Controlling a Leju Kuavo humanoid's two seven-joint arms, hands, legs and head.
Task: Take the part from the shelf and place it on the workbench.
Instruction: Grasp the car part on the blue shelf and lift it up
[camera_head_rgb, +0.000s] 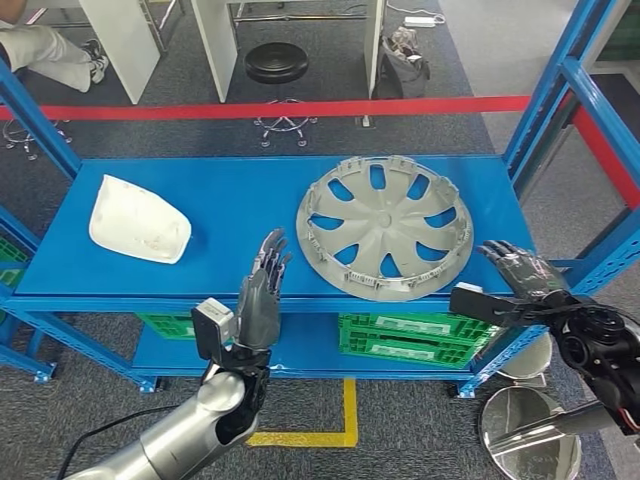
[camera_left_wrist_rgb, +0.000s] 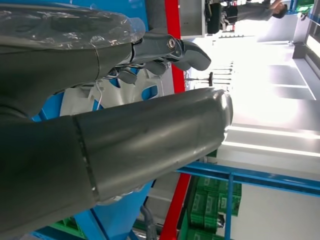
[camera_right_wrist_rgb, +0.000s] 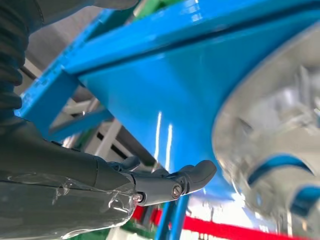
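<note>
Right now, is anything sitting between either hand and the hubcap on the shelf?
Nothing visible. The left hand is raised at the shelf's front edge, left of the hubcap, with bare blue surface between them. The right hand hangs off the hubcap's right side, also unobstructed. The white cover lies far left.

No legible text, brand or no. in any view. White labels on green crates (camera_head_rgb: 407, 335), lower centre of head view, too blurred to read.

a grey wheel cover (camera_head_rgb: 385, 226) lies flat on the blue shelf's (camera_head_rgb: 234, 215) right half.
</note>
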